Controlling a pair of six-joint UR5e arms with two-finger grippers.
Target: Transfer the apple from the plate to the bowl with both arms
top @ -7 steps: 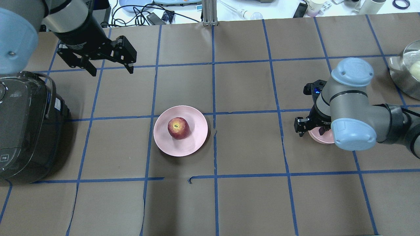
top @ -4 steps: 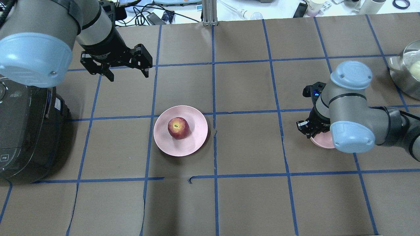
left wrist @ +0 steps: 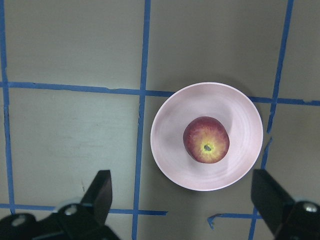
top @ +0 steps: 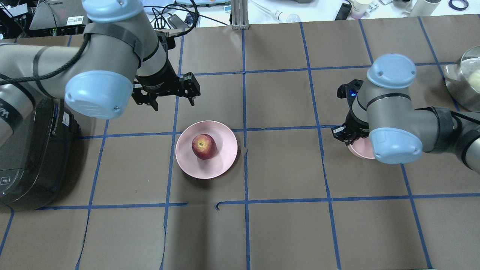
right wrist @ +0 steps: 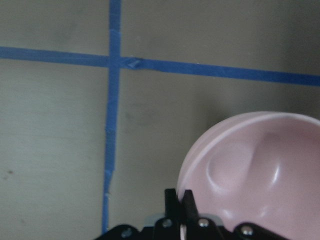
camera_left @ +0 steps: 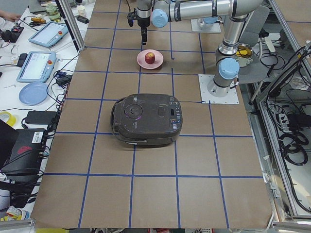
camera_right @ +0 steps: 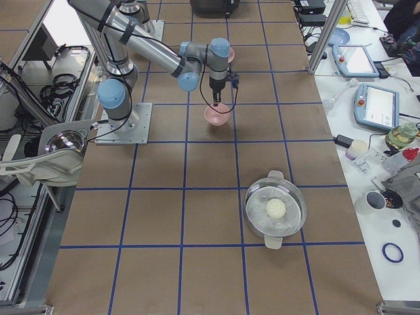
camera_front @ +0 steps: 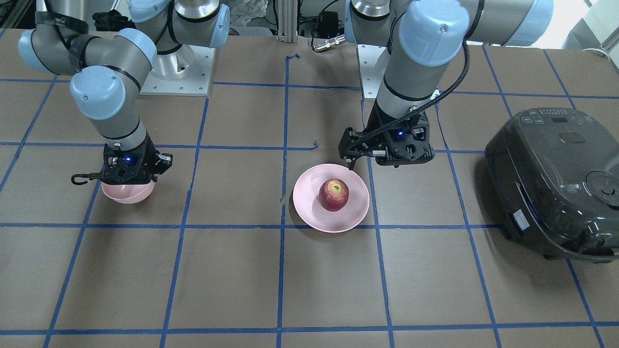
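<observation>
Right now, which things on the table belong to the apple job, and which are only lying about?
For the job: apple, plate, bowl, left arm with jaws open, right arm with jaws shut on the bowl.
Lying about: black rice cooker, steel pot.

Lab — taped-grid table (top: 281, 168), teach pendants (camera_left: 35, 67)

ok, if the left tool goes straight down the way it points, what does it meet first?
Probably the plate rim, or the table paper just beside it. The left tool points down, open, and in its wrist view the apple sits off its centre line. Depth is unclear.
</observation>
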